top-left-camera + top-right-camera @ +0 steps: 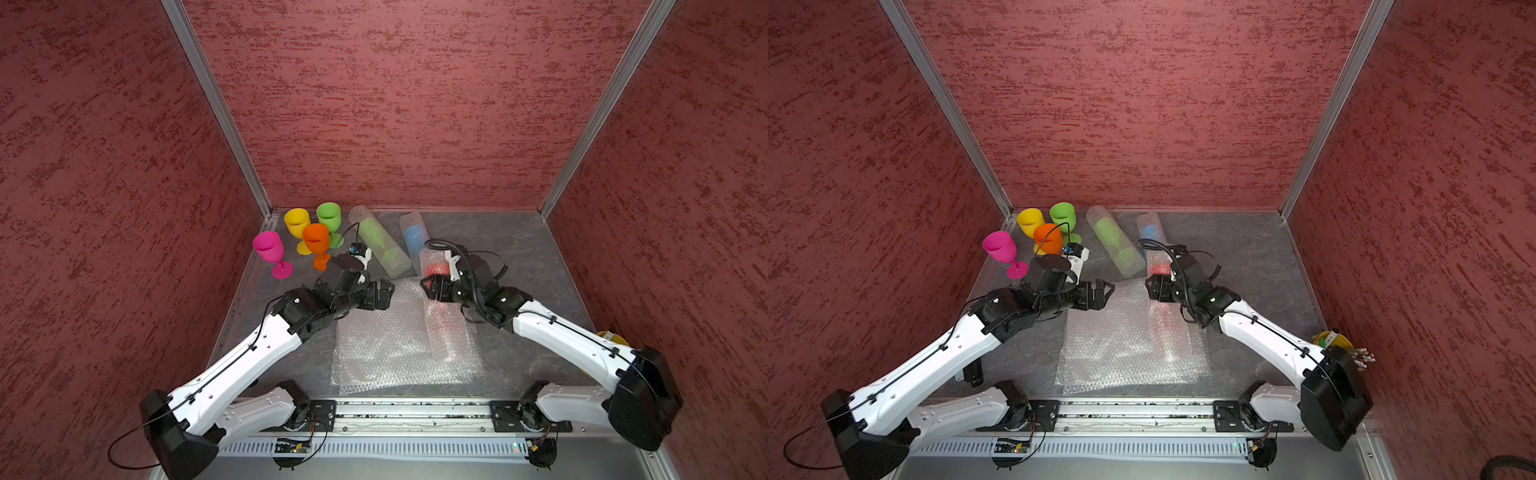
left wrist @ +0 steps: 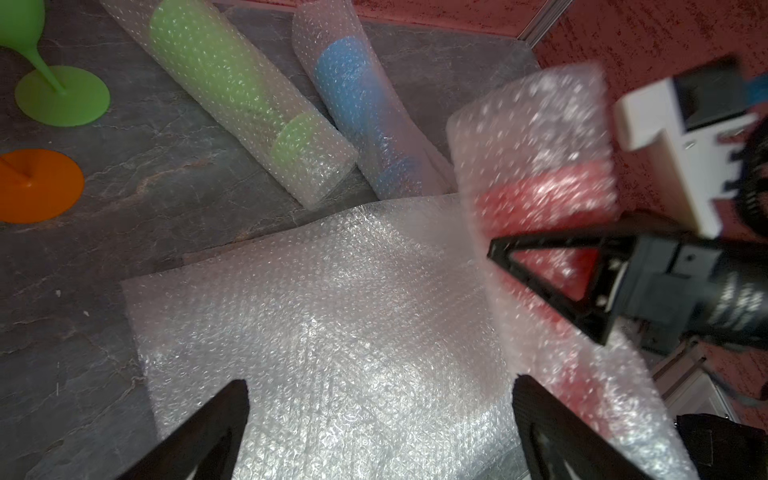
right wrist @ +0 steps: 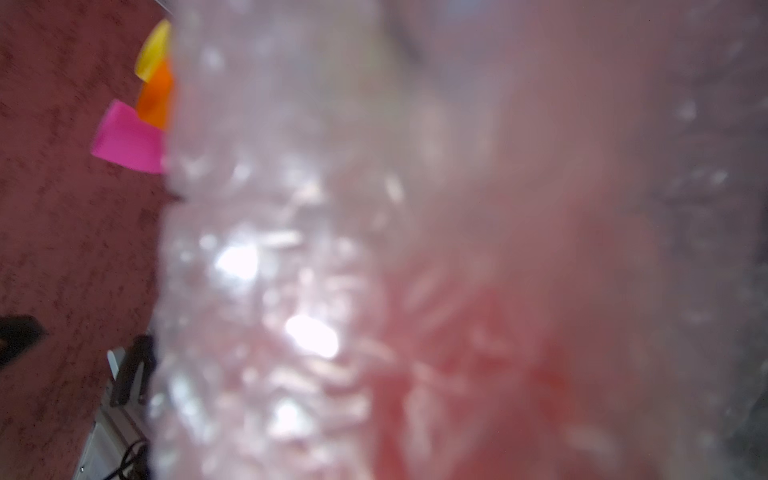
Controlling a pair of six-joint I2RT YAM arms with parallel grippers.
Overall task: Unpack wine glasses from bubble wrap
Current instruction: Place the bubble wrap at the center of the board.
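- The left wrist view shows a finger [image 2: 557, 243] of the right gripper [image 1: 428, 286] crossing the bubble wrap roll [image 2: 532, 124] around the red goblet [image 2: 548, 195]. The gripper is opening at that roll, whose far end is raised.
- The right wrist view shows mostly blurred wrap.
- The left gripper [image 1: 384, 291], jaws wide apart, hovers over flat bubble wrap sheets [image 1: 386, 349], just beside the right gripper.
- Beyond both grippers lie 2 rolls, green [image 1: 376, 245] and blue [image 1: 413, 239]. 4 bare goblets [image 1: 316, 239] stand beyond the left gripper.
- In a top view, pencils show in a yellow bucket [image 1: 1335, 338] behind the right arm.
- The table [image 1: 519, 257] is grey and marbled, with 3 red textured walls [image 1: 395, 104].
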